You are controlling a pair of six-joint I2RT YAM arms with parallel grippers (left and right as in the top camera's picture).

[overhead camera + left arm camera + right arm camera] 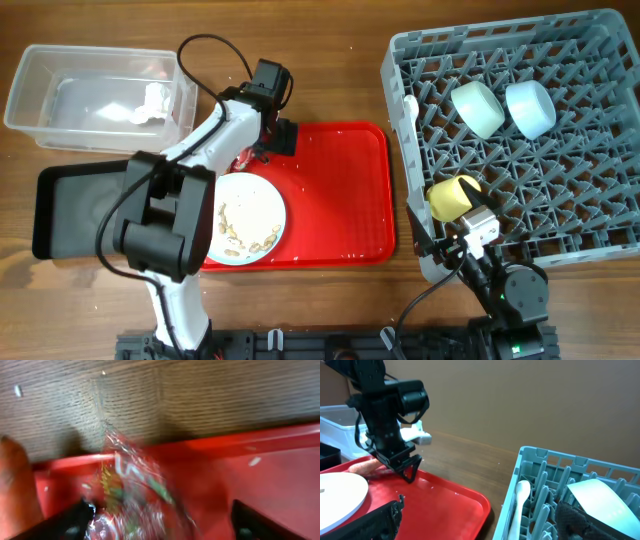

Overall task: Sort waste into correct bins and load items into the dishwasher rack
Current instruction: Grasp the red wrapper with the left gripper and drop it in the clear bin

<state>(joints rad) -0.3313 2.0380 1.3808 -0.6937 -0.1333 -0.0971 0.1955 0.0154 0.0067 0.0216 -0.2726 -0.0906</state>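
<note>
My left gripper (260,146) is open and low over the back left corner of the red tray. In the left wrist view the crumpled red-and-white wrapper (131,497) lies blurred between the spread fingers (160,522), closer to the left one. The orange carrot (14,485) lies just left of them, also seen in the right wrist view (362,466). The pale plate (262,203) carries crumbs (240,232). The tissue (152,100) lies in the clear tub (40,75). The black tray (75,205) is at the left. My right gripper (470,232) is open and empty at the grey rack's (600,225) front left corner.
The rack holds two light-blue bowls (478,108) (530,108), the yellow cup (453,197) and the white spoon (410,110), also seen in the right wrist view (517,505). The red tray (340,200) lies between the black tray and the rack.
</note>
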